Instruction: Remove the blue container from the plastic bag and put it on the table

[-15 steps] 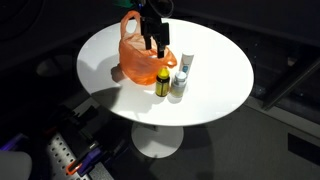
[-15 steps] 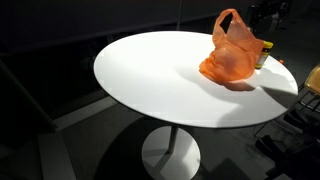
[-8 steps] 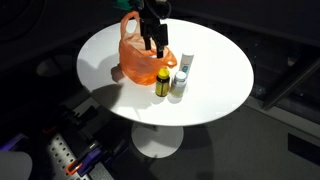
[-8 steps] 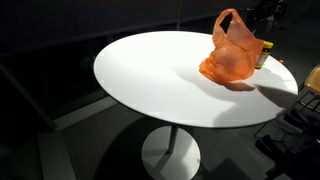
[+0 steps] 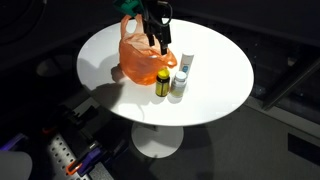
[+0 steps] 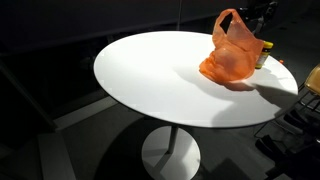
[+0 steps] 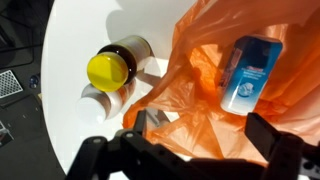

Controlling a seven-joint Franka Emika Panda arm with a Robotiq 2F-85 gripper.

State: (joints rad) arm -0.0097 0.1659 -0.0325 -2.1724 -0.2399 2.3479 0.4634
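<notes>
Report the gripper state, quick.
Gripper: open, holding nothing, above the orange plastic bag; the blue container lies inside it.

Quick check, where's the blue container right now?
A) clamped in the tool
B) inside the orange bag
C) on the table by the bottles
B: the wrist view shows the blue container lying inside the orange bag, with the tool open above it.
</notes>
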